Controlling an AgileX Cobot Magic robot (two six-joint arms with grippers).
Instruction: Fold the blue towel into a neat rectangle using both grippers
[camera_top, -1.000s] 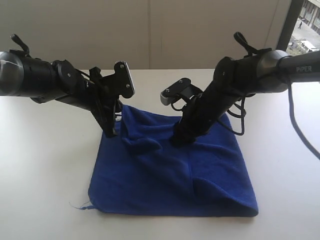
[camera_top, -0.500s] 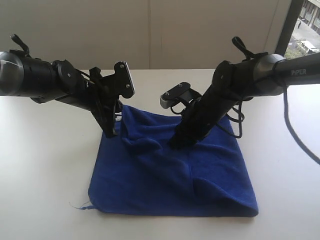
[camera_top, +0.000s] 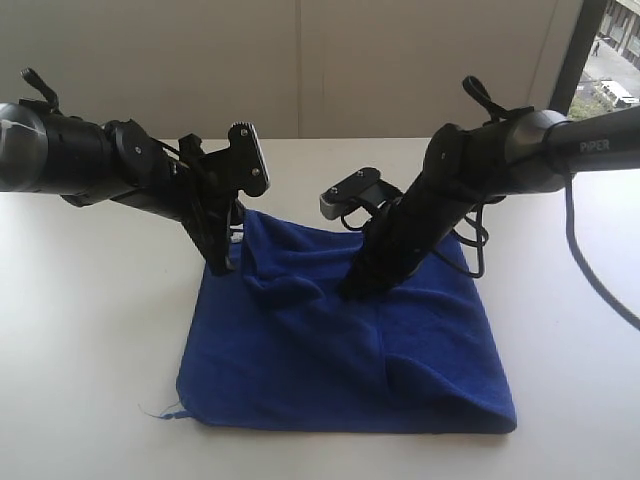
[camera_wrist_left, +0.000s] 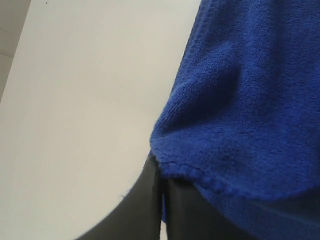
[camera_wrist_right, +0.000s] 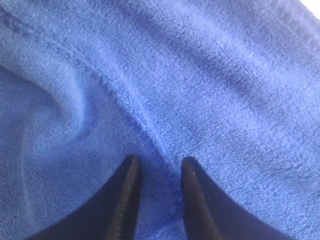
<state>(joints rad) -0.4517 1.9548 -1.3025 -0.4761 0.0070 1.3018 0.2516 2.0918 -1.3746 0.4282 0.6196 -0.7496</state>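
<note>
The exterior view is taken obliquely from above; the deep-blue plush towel (camera_top: 340, 350) is shared with both close-range wrist views.

The blue towel (camera_top: 340, 350), a royal-blue plush cloth, is spread as a rough rectangle on the table (camera_top: 90, 330); its near edge is laid flat, while its far edge, as seen in the exterior view, is rumpled. The far left corner of the towel is clamped in the closed left gripper (camera_top: 222, 262) and is raised off the table. The right gripper (camera_top: 348, 290) is pressed onto the far middle of the towel, with its jaws set apart astride a raised ridge of cloth.
</note>
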